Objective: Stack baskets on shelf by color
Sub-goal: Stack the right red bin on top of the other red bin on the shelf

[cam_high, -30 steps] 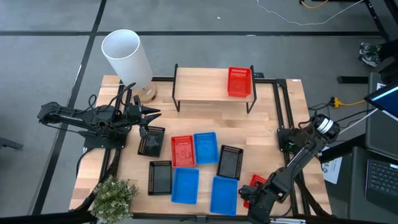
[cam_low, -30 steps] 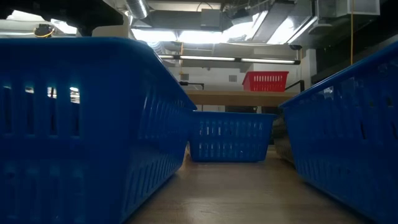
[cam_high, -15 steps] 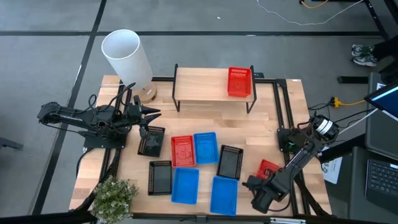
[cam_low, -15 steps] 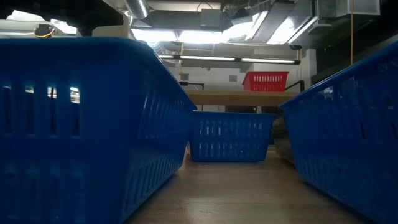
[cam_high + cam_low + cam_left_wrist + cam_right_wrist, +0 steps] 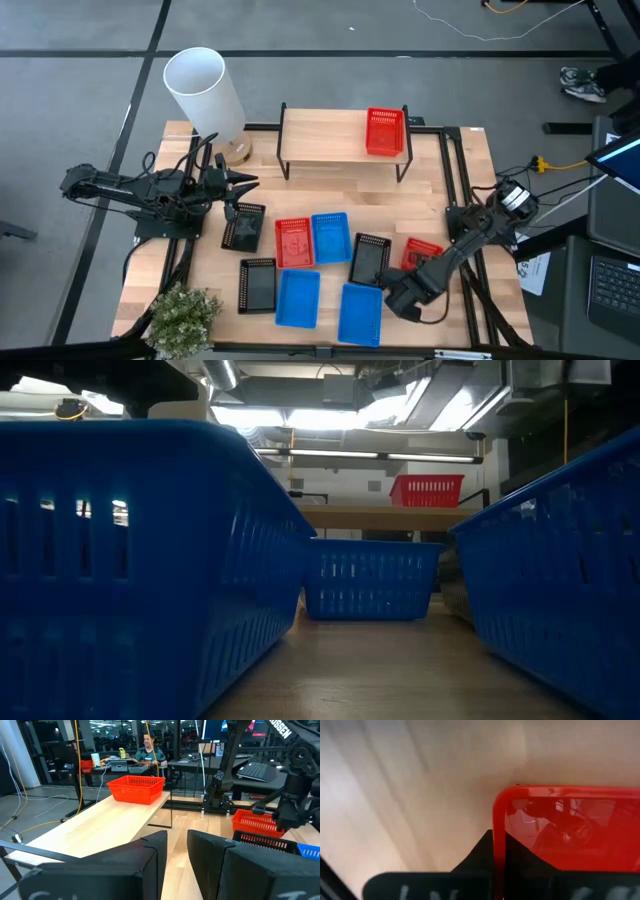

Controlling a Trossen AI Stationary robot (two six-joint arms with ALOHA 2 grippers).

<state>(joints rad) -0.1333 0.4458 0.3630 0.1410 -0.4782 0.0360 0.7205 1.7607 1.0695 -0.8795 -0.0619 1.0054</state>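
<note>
The shelf (image 5: 330,140) stands at the table's far edge with one red basket (image 5: 385,131) on the right end of its plank. Mid-table lie a red basket (image 5: 293,242), three blue baskets (image 5: 331,238) (image 5: 297,298) (image 5: 360,313) and three black baskets (image 5: 243,227) (image 5: 257,284) (image 5: 370,260). At the table's near right my right gripper (image 5: 405,288) is shut on another red basket (image 5: 422,254). My left gripper (image 5: 250,183) waits at the left, level, its fingers a narrow gap apart around nothing (image 5: 177,845). My right gripper pinches one wall of the red basket (image 5: 499,835) close to a corner of the rim (image 5: 503,796), one finger outside (image 5: 479,851) and one inside. The fingers come from above, pointing down. Whether the basket is clear of the table I cannot tell.
A white cylinder (image 5: 205,92) and a potted plant (image 5: 180,315) stand at the left corners. A black metal frame (image 5: 447,190) runs along the table's right side. Two blue baskets (image 5: 130,560) (image 5: 560,580) block most of the low view. A person (image 5: 147,750) sits in the room beyond.
My right gripper has swung from the near right corner toward the table's middle and has tipped to point down. The red basket has gone with it toward the far edge and now lies beside the right-hand black basket.
</note>
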